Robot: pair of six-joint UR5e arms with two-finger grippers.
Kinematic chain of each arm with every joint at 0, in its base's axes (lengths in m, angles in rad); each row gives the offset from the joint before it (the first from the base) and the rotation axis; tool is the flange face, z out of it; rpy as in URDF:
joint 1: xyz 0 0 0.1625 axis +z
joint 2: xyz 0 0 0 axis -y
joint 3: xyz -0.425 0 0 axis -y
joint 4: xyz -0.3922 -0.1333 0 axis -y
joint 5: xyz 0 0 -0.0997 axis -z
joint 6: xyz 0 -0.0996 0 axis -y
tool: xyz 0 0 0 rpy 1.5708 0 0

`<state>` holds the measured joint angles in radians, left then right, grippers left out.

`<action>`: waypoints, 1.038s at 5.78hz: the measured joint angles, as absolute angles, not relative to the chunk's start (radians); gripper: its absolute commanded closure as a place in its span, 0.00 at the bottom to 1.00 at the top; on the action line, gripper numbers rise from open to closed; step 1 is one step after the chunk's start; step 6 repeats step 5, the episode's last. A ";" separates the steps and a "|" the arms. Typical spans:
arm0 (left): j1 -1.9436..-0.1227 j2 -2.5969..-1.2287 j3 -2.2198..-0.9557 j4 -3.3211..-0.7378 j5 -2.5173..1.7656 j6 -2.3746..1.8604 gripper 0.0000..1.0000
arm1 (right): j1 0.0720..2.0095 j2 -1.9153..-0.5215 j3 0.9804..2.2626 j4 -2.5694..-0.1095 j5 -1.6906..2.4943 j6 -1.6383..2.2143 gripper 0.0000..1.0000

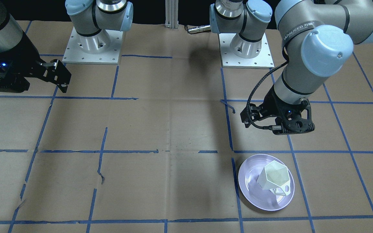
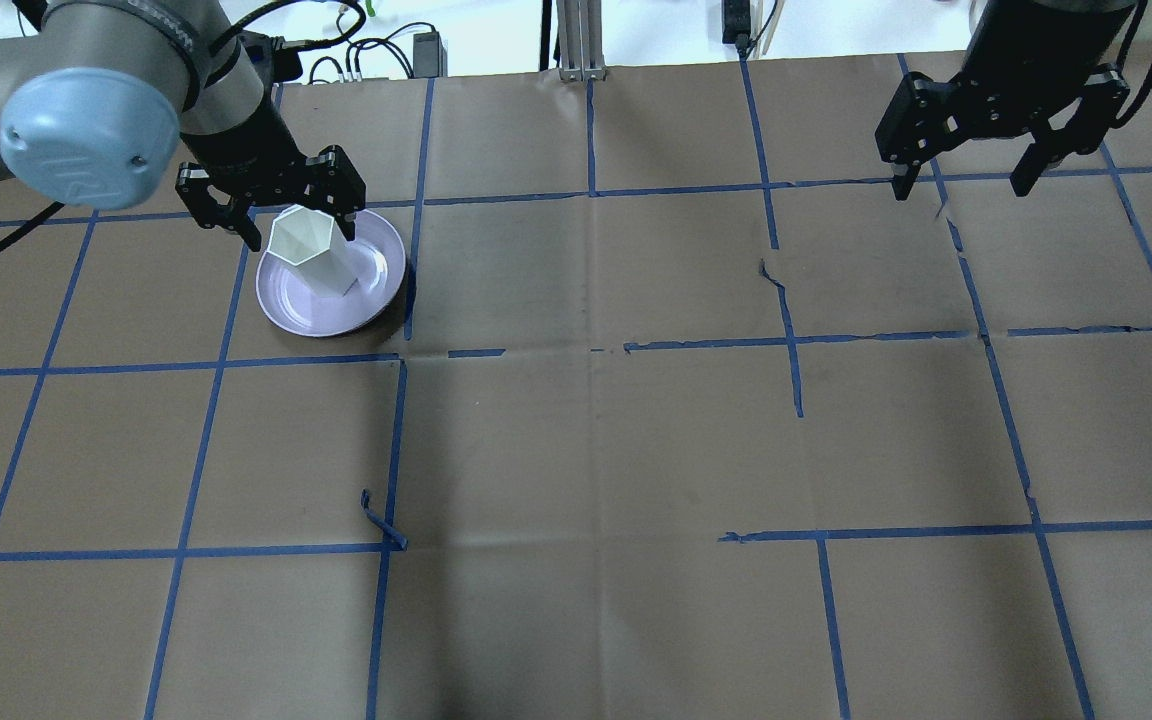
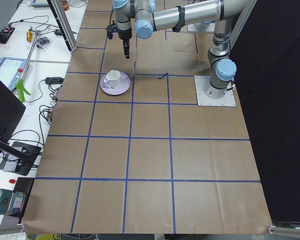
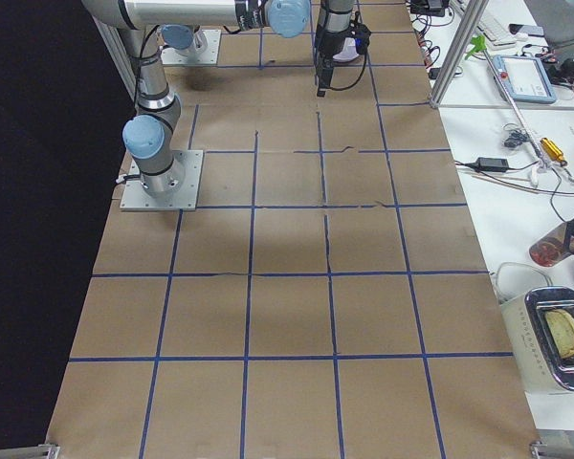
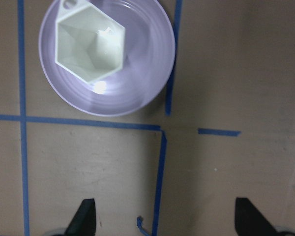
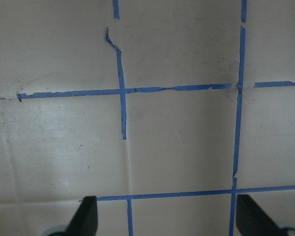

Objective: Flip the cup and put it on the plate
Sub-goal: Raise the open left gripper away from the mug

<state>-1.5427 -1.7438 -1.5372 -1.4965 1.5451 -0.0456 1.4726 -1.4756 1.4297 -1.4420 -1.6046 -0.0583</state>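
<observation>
Overhead exterior: left end effector (image 2: 300,236), spread and empty, hides the far rim of the plate (image 2: 306,312) behind the cup (image 2: 308,255). Right end effector (image 2: 961,184) likewise spread, empty.

I see the cup (image 2: 304,248), a small white faceted mug, standing mouth up on the plate (image 2: 296,310), a little off its centre. Its six-sided opening faces upward and its open triangular handle points to the far side. The plate is round, glossy and pale lavender with a raised rim, roughly twice the cup's width, lying flat on the far left part of the table (image 2: 586,450).
</observation>
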 measured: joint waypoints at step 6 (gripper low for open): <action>-1.611 -1.637 -1.517 -1.633 1.561 -0.048 0.01 | 1.473 -1.476 1.430 -1.442 -1.605 -0.058 0.00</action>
